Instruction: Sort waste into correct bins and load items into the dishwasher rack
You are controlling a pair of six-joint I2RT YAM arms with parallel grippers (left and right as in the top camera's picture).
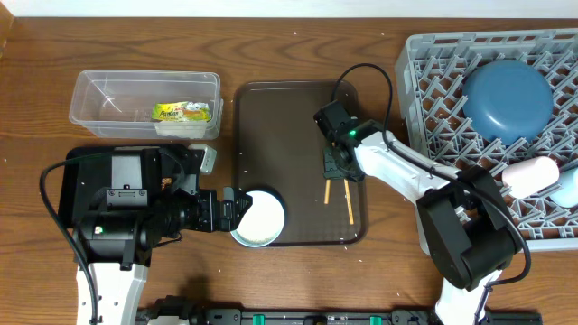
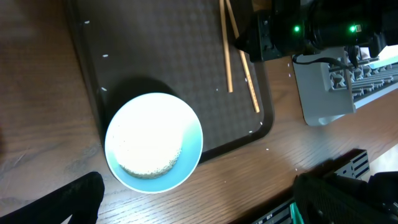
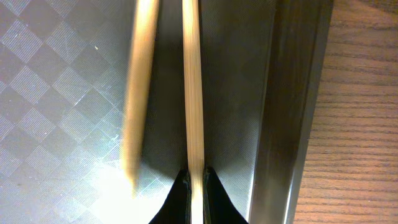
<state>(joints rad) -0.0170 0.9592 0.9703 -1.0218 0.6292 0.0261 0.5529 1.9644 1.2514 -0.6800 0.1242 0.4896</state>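
Observation:
The white bowl (image 1: 259, 218), pale blue outside, stands on the front left corner of the brown serving tray (image 1: 271, 126). A mound of rice lies inside it in the left wrist view (image 2: 152, 142). My left gripper (image 1: 233, 209) is open with its fingers raised well above the table near the bowl (image 2: 196, 194). Two wooden chopsticks (image 1: 348, 200) lie on the tray's right side. My right gripper (image 1: 336, 166) is shut on one chopstick (image 3: 193, 93) close to the tray's raised edge. The other chopstick (image 3: 139, 81) lies beside it. The grey dishwasher rack (image 1: 424, 81) holds the dark-blue plate (image 1: 508, 97).
A clear tub (image 1: 90, 90) at the back left holds the green-yellow wrapper (image 1: 185, 112). A black tray (image 1: 68, 181) lies partly under my left arm. A pale cup (image 1: 533, 173) and a light-blue cup (image 1: 569, 190) lie in the rack's front part.

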